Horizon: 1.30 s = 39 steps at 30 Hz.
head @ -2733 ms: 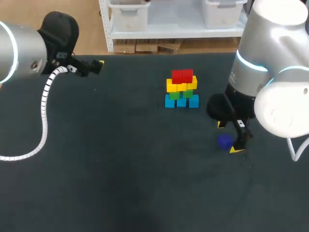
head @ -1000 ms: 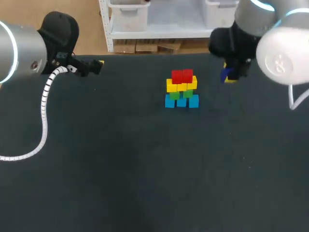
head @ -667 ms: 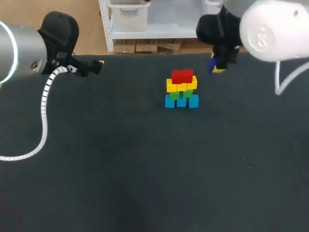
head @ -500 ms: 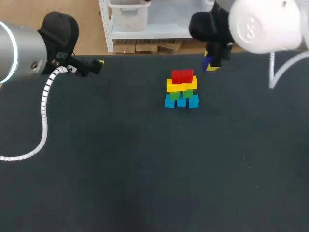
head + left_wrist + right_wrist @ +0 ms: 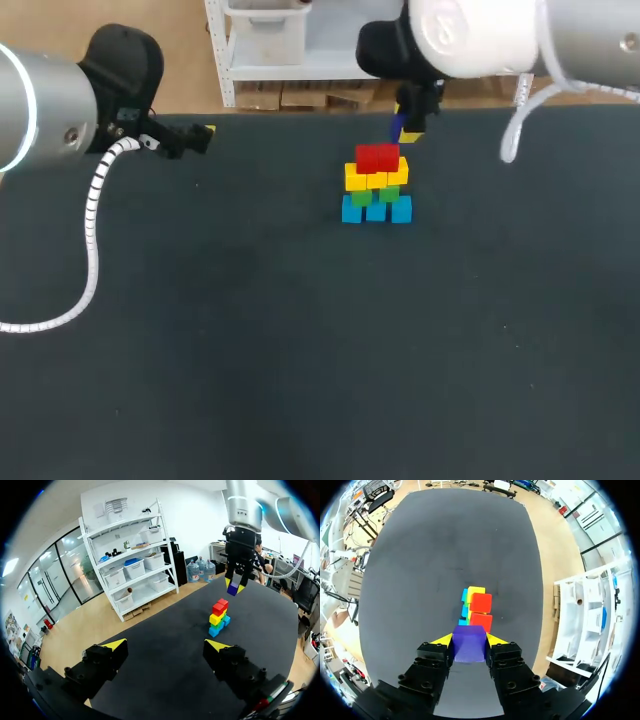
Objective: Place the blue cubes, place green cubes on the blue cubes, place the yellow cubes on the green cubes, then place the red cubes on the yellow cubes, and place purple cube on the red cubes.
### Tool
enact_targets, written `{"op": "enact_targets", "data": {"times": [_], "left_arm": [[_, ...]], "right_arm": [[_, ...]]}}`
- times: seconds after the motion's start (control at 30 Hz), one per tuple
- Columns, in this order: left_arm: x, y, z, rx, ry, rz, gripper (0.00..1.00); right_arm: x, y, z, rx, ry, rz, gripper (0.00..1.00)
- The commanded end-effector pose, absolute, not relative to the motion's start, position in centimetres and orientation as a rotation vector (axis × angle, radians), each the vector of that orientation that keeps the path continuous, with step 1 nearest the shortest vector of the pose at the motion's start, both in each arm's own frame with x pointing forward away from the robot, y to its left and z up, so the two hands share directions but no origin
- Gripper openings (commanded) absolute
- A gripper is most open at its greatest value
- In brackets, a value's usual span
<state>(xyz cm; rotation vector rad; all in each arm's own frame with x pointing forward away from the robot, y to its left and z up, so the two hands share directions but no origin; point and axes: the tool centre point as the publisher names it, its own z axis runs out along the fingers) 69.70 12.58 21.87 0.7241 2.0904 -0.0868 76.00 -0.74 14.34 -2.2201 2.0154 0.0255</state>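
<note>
A stack of cubes (image 5: 376, 184) stands at the table's far middle: blue cubes at the base, green above, then yellow, with two red cubes (image 5: 377, 158) on top. The same stack (image 5: 474, 607) lies below and ahead of my right gripper (image 5: 469, 641), which is shut on the purple cube (image 5: 469, 643). In the head view that gripper (image 5: 408, 128) hangs just above and behind the stack's right side, the purple cube (image 5: 399, 124) between its yellow tips. My left gripper (image 5: 166, 644) is open and empty, far left of the stack (image 5: 218, 617), near the table's back left edge (image 5: 203, 134).
The dark table (image 5: 300, 330) is bare around the stack. My left arm's white cable (image 5: 92, 230) loops over the table's left side.
My right arm lifted the purple cube from the table's right side and carried it up and left, to a spot just above the stack. The left arm stayed still.
</note>
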Motion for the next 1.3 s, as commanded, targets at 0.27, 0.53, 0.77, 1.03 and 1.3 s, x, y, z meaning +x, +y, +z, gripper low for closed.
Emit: {"op": "enact_targets", "data": {"times": [0.27, 0.53, 0.77, 1.03, 1.3], "left_arm": [[69.8, 12.7, 21.9, 0.728, 2.089, -0.093, 1.0], [69.8, 12.7, 21.9, 0.728, 2.089, -0.093, 1.0], [69.8, 12.7, 21.9, 0.728, 2.089, -0.093, 1.0], [69.8, 12.7, 21.9, 0.728, 2.089, -0.093, 1.0], [69.8, 12.7, 21.9, 0.728, 2.089, -0.093, 1.0]], "right_arm": [[76.9, 1.8, 13.5, -2.331, 2.032, 0.062, 0.0], [77.0, 2.0, 12.5, -2.357, 2.031, 0.062, 0.0], [77.6, 2.0, 11.7, -2.353, 2.047, 0.057, 0.0], [78.0, 2.1, 11.6, -2.346, 2.058, 0.055, 0.0], [78.2, 2.1, 11.6, -2.343, 2.06, 0.053, 0.0]]}}
